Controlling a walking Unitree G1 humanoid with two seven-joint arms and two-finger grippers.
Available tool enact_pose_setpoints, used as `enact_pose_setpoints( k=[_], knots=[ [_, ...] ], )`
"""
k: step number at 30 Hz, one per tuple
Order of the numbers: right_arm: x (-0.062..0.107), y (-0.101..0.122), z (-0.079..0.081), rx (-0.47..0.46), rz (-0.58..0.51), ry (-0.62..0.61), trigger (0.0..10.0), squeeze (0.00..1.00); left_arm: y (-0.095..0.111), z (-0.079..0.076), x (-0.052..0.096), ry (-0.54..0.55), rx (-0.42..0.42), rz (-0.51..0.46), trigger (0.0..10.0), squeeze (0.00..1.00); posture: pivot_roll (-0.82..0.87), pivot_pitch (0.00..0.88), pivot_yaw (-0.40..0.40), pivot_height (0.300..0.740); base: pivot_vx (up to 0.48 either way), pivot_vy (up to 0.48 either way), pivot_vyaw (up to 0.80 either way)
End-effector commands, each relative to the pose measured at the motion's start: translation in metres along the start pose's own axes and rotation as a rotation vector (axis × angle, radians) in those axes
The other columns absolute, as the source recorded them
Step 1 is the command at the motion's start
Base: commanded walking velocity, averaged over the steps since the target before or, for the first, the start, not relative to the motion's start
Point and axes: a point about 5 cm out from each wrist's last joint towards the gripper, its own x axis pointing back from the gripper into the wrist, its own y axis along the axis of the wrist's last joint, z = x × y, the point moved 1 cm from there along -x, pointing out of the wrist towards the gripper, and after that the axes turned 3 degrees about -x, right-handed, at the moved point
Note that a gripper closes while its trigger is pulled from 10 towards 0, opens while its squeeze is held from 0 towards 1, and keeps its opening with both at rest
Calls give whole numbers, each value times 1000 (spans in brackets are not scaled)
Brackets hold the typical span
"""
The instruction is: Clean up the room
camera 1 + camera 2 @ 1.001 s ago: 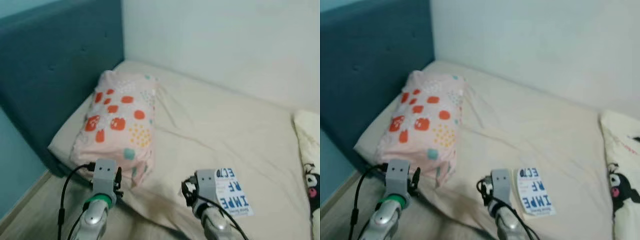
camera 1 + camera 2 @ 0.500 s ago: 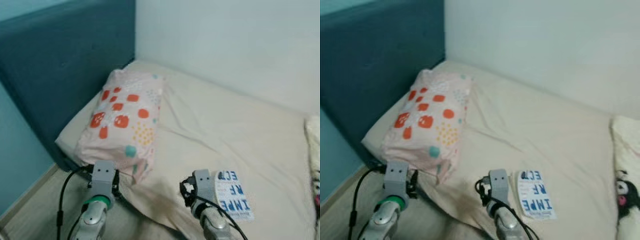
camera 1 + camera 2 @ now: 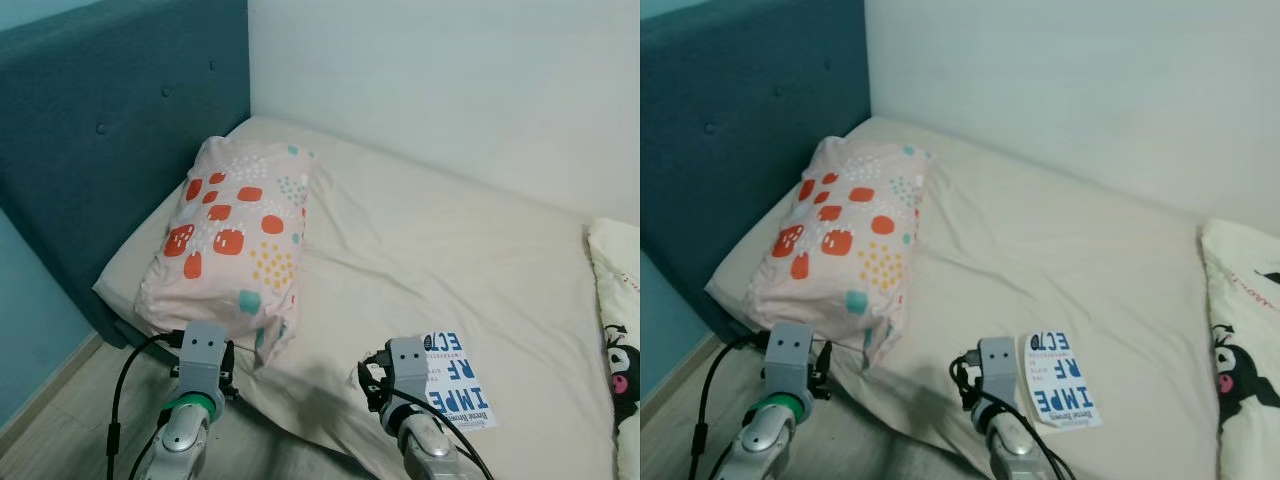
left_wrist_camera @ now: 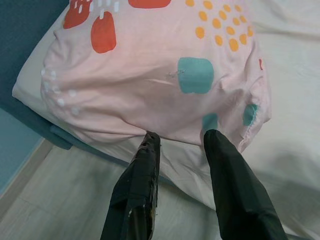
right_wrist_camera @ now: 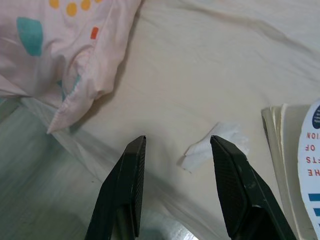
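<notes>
Your right gripper (image 5: pixel 175 145) hangs with fingers spread just short of the crumpled tissue (image 5: pixel 212 145) on the bed's (image 3: pixel 440 260) near edge, left of the book (image 3: pixel 458 380). Ease forward, straddle it, pinch without catching sheet. Left gripper (image 4: pixel 180 142), also spread, idles by the pillow (image 3: pixel 240 240).

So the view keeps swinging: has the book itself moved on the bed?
No. The book lies at the same spot near the bed's front edge, beside the right pincer; the camera shifted.
</notes>
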Motion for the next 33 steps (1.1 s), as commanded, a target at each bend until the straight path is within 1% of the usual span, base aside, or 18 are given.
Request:
enact_pose_setpoints(
  k=[1,5,11,13,16,19,27,33],
  knots=[
    [1,0,-6,-11,-3,-18,10000,0,-5,-4,1,-10,-3,26,10000,0,31,37,-20,736,0,0,0],
    [2,0,-7,-14,-5,-16,10000,0,-5,-6,1,-11,-2,27,10000,0,30,36,-21,726,0,0,0],
    [2,0,-6,-17,-6,-10,10000,0,-7,-6,2,-11,-2,32,10000,0,27,36,-23,691,0,0,0],
    [2,0,-6,-17,-6,-10,10000,0,-7,-6,2,-11,-2,32,10000,0,27,36,-23,691,0,0,0],
    [2,0,-6,-16,-7,-7,10000,0,-7,-5,2,-12,-3,35,10000,0,26,35,-25,676,0,0,0],
    [2,-1,-6,-16,-7,-6,10000,0,-8,-5,3,-11,-3,35,10000,0,27,33,-25,671,0,0,0],
    [2,0,-5,-15,-9,0,10000,0,-9,-5,3,-12,-8,38,10000,0,28,26,-22,627,0,0,0],
    [1,0,-5,-6,-2,-4,10000,0,-9,-5,2,-13,-17,39,10000,0,28,22,-20,627,0,0,0]
  ],
)
